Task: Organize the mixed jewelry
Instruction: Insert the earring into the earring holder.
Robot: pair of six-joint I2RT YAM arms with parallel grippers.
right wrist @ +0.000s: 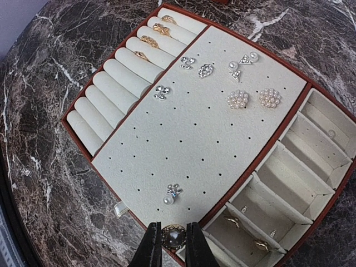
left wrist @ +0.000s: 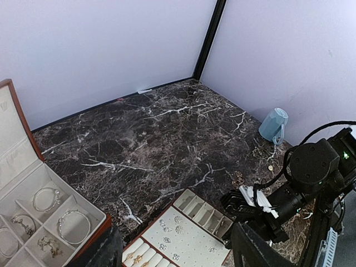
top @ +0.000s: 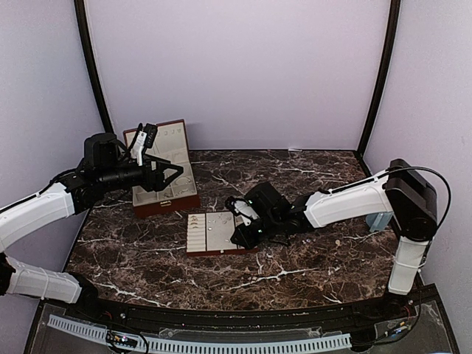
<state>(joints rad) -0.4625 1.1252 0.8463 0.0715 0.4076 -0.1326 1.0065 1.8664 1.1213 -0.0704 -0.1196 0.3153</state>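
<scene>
The cream slotted tray (right wrist: 189, 139) lies under my right gripper (right wrist: 173, 245). On its peg field sit small studs (right wrist: 238, 99) and a pearl stud (right wrist: 172, 193); gold rings (right wrist: 149, 40) sit in the roll slots, and tiny pieces (right wrist: 232, 221) lie in the side compartments. My right gripper is shut on a round gold-rimmed stud (right wrist: 174, 238), held over the tray's near edge. In the top view it is at the tray's right end (top: 237, 234). My left gripper (top: 168, 175) is open and empty, held above the reddish-brown box (top: 169, 200). Its fingers (left wrist: 261, 253) stand wide apart.
The open box holds bracelets (left wrist: 74, 223) in cream compartments. Loose gold pieces (left wrist: 239, 178) lie on the marble to the right of the tray. A pale blue object (left wrist: 273, 123) stands at the table's right edge. The right arm (top: 346, 200) stretches across the right half.
</scene>
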